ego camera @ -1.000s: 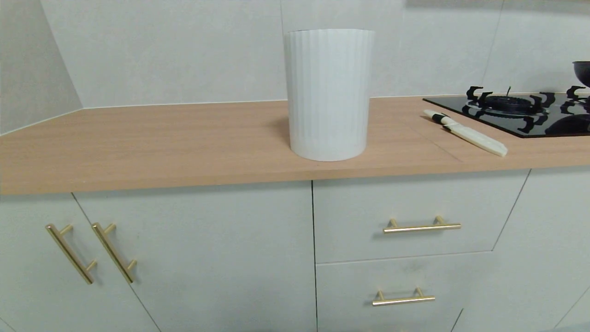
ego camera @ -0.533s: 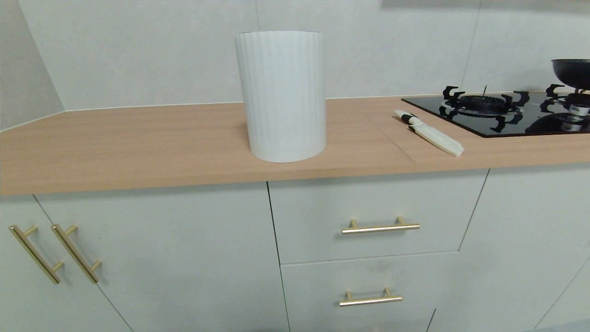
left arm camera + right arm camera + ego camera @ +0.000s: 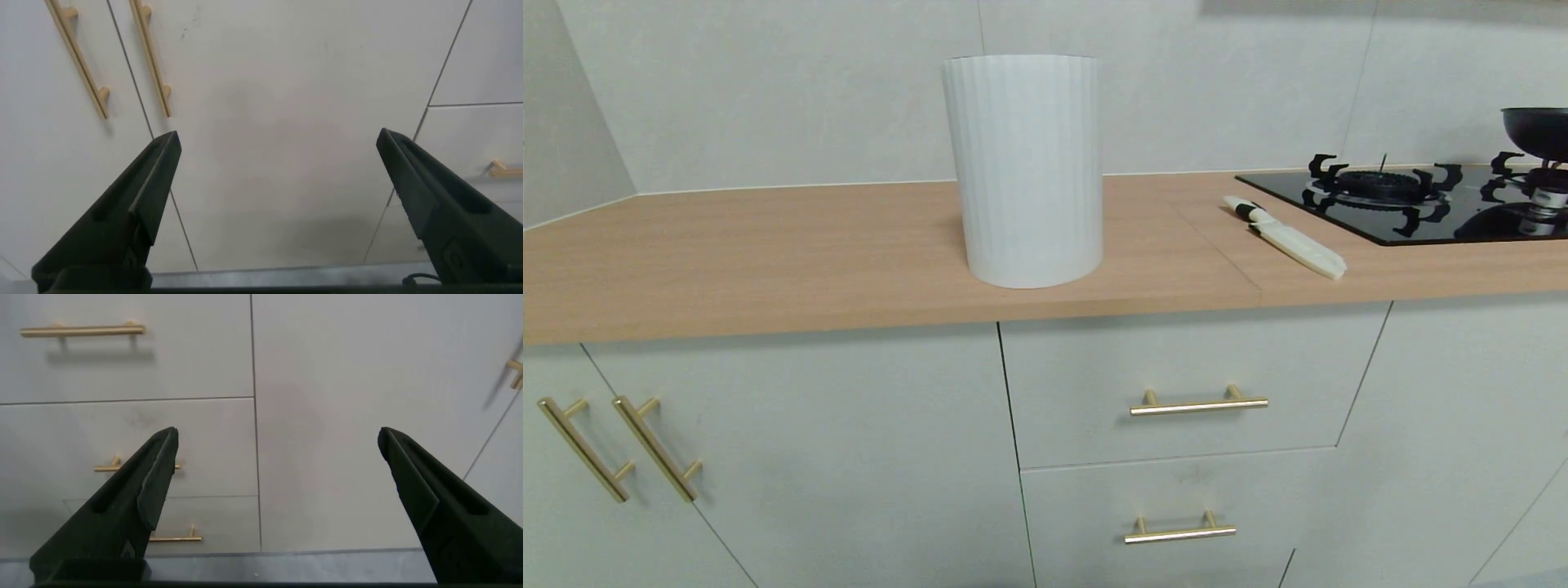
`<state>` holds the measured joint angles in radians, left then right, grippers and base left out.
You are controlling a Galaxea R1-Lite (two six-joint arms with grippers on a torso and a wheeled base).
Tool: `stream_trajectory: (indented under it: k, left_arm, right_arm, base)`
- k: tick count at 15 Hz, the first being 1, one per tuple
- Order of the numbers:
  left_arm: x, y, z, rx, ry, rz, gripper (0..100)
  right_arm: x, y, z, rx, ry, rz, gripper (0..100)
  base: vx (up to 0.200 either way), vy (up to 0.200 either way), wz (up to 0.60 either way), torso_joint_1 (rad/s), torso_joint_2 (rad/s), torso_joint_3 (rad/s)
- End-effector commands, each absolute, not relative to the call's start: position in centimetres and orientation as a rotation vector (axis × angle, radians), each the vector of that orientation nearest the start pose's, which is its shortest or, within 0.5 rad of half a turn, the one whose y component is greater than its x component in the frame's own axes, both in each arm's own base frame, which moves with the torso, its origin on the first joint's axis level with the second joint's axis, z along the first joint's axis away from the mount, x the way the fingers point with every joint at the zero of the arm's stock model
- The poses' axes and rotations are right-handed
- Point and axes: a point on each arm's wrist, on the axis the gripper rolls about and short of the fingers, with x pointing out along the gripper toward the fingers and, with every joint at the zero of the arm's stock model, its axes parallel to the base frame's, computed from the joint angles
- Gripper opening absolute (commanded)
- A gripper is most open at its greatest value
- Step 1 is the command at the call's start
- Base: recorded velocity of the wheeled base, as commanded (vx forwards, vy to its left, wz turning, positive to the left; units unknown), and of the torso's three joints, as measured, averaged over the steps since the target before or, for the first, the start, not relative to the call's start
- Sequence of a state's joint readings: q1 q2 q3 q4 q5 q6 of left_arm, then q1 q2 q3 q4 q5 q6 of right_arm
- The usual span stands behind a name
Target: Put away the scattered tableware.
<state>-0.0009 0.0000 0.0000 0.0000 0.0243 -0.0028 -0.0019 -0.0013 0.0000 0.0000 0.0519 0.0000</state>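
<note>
Where the head view looks down on the kitchen unit, a tall white ribbed cylindrical container (image 3: 1023, 171) stands upright on the light-brown wooden countertop (image 3: 727, 253), close to its front edge. To the right of the container and well apart from it, a cream-coloured knife with a black band near one end (image 3: 1286, 238) lies flat on the same countertop. It slants toward the front edge, just beside the near corner of the black glass gas hob (image 3: 1462, 224). A black pan (image 3: 1535, 131) sits on the hob's far-right burner. Under the countertop, pale grey cabinet fronts carry brass bar handles: a slanted pair on the left doors (image 3: 658, 449), one on the upper drawer (image 3: 1199, 403) and one on the lower drawer (image 3: 1180, 531).

In the left wrist view, the left gripper (image 3: 278, 204) has its two dark fingers spread wide with nothing between them. It faces a pale cabinet door (image 3: 278, 106) with two brass handles beyond it.

In the right wrist view, the right gripper (image 3: 278, 498) is likewise splayed and empty. It faces the drawer fronts, where a brass handle (image 3: 82, 330) crosses one drawer.
</note>
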Motion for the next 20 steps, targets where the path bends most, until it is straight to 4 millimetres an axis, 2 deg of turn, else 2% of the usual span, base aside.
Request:
stream_trajectory:
  k: [1,6,10,20]
  left_arm:
    - [-2.28,0.06,7.55,-0.003,0.000,0.025,100]
    - [-2.28,0.06,7.55,-0.003,0.000,0.025,100]
    - [-2.28,0.06,7.55,-0.003,0.000,0.025,100]
    - [-2.28,0.06,7.55,-0.003,0.000,0.025,100]
  right_arm:
    - [-2.28,0.12,7.55,0.000,0.000,0.051,100]
    - [-2.28,0.12,7.55,0.000,0.000,0.051,100]
    - [-2.28,0.12,7.55,0.000,0.000,0.051,100]
    - [-2.28,0.12,7.55,0.000,0.000,0.051,100]
  base:
    - [0.000,0.000,0.00,0.000,0.00,0.000]
    - [0.000,0.000,0.00,0.000,0.00,0.000]
    - [0.000,0.000,0.00,0.067,-0.21,-0.226]
    - [0.000,0.000,0.00,0.158,-0.48,-0.302]
